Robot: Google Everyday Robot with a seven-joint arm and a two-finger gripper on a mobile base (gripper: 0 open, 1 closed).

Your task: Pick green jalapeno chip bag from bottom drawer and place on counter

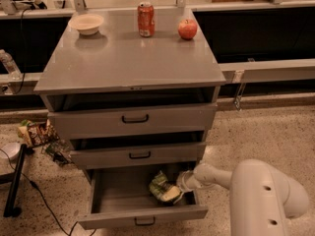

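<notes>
The bottom drawer point(118, 193) is pulled open, a shallow grey tray with a black handle on its front. The green jalapeno chip bag point(157, 182) lies crumpled in the drawer's right half. My gripper point(172, 193) reaches in from the right on a white arm point(256, 191) and sits right against the bag's lower right side, inside the drawer. The counter point(128, 58) is the grey cabinet top above the three drawers.
On the counter's far edge stand a white bowl point(86, 23), a red can point(145, 19) and a red apple point(187, 29). The two upper drawers point(133, 118) stand slightly ajar. Brown snack packets point(37, 132) and a black stand leg point(15, 181) lie on the floor at left.
</notes>
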